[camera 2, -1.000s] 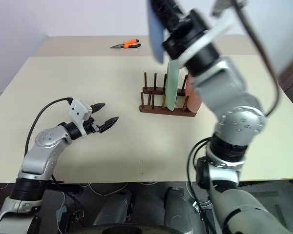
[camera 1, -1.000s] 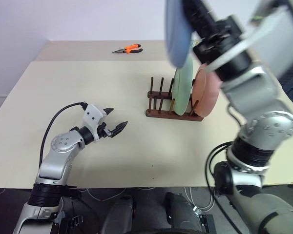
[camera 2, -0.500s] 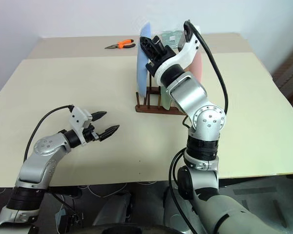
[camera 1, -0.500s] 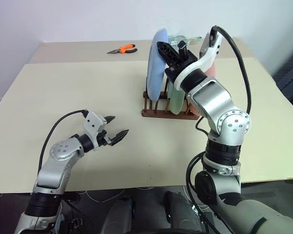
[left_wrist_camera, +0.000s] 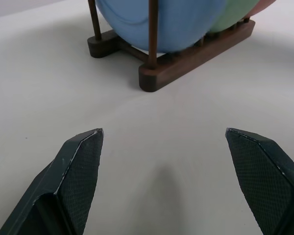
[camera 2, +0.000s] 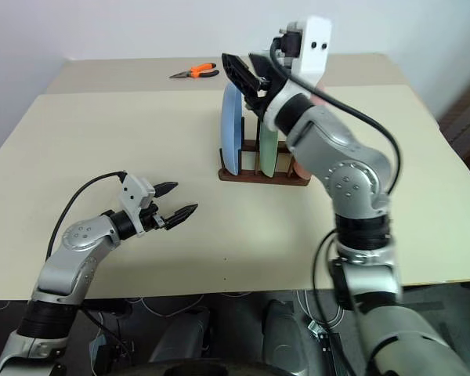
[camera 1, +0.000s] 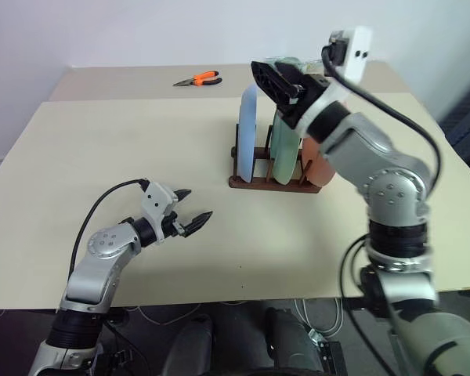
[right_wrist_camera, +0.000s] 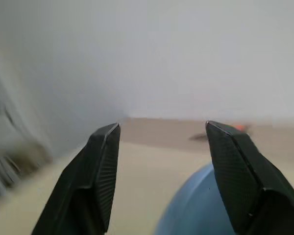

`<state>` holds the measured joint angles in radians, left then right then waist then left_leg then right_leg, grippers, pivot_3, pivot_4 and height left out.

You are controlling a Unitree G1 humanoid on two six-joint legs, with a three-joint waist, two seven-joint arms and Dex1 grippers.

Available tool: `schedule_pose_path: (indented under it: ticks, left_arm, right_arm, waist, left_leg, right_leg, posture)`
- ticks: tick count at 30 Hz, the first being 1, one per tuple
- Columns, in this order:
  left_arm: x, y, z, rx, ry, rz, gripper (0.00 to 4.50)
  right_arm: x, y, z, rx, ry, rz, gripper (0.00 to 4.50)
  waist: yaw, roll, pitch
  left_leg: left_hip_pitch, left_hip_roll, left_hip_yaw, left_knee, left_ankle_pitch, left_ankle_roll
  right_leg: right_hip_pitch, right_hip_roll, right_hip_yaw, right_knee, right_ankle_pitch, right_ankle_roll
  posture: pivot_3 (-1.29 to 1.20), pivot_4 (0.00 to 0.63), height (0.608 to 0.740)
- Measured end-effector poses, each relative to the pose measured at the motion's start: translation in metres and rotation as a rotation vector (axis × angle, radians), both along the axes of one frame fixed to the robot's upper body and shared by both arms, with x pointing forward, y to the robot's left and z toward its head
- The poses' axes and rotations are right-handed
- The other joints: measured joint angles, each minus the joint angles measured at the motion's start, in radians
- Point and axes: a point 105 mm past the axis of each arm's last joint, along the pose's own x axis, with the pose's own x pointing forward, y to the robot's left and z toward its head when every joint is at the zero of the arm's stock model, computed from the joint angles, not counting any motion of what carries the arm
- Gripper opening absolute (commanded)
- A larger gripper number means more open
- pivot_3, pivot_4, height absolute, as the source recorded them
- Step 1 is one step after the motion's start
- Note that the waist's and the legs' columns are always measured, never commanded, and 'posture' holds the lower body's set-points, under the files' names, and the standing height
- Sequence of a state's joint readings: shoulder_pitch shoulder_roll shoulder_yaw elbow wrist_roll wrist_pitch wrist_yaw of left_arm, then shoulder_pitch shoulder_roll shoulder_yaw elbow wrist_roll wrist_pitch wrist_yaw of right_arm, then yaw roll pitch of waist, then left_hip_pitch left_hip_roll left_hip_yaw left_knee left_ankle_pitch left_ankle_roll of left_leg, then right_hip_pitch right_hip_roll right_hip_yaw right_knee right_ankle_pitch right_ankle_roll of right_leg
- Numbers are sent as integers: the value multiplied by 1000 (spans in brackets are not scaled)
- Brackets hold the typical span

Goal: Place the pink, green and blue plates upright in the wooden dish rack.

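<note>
The wooden dish rack stands on the table right of centre. Three plates stand upright in it: the blue plate on the left, the green plate in the middle, the pink plate on the right, partly hidden behind my right arm. My right gripper hangs open just above the blue and green plates with nothing between its fingers; the blue plate's rim lies below it. Low over the table at the near left, my left gripper is open and empty and points at the rack.
Orange-handled pliers lie at the far side of the table, behind and left of the rack. The beige table stretches bare between my left gripper and the rack. Its front edge runs beneath my left arm.
My right gripper has opened and let go of the blue plate, which now stands in the rack's left slot. The right wrist has rolled. The left arm has barely moved.
</note>
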<state>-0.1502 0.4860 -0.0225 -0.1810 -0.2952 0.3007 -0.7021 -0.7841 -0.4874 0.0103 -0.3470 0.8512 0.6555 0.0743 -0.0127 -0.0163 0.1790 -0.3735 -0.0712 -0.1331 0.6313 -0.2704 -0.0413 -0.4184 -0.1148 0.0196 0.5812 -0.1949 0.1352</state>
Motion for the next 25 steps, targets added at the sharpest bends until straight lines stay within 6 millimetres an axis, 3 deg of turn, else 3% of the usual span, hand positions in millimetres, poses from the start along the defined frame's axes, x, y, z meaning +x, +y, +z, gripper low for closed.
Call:
schedule_pose_path:
  ticks: [3, 7, 10, 14, 19, 25]
  left_arm:
    - [2, 0, 0, 0, -5, 10, 4113]
    - [12, 8, -3, 11, -29, 72, 4113]
    - [23, 14, -8, 5, -40, 147, 4113]
    - [30, 20, -11, 8, -57, 198, 4113]
    - [27, 29, -15, 11, -53, 228, 4113]
    - [15, 35, -27, 25, -24, 237, 4113]
  right_arm:
    - [-19, -30, -12, -102, -58, 0, 2917]
    - [-32, -123, -35, -138, 18, -221, 2917]
    - [-47, -160, -63, -196, 96, -311, 2917]
    - [-51, -178, -113, -300, 235, -357, 2917]
    - [-45, -179, -170, -421, 345, -336, 2917]
    - [-32, -182, -188, -484, 336, -347, 2917]
  waist:
    - [3, -1, 0]
    - [21, -1, 0]
    - [23, -1, -1]
    - [17, 0, -1]
    - [20, 0, -1]
    - [23, 0, -1]
  left_leg:
    - [0, 0, 0, 1, 0, 0]
    - [1, -1, 1, 2, 0, 1]
    - [2, 0, 2, 1, -1, 1]
    - [3, 1, 3, 1, 0, 1]
    - [2, 0, 3, 2, 0, 1]
    - [2, 0, 3, 2, -1, 1]
  right_leg:
    - [3, -1, 0, -2, 0, 0]
    - [5, -3, 0, -4, -2, -2]
    - [5, -2, 0, -3, -3, -1]
    - [5, -2, 1, -3, -3, 0]
    - [5, -2, 1, -3, -3, 0]
    - [5, -3, 0, -3, -2, -1]
  posture:
    - [0, 150, 740]
    - [0, 150, 740]
    - [0, 150, 740]
    - [0, 150, 740]
    - [0, 150, 740]
    - [0, 150, 740]
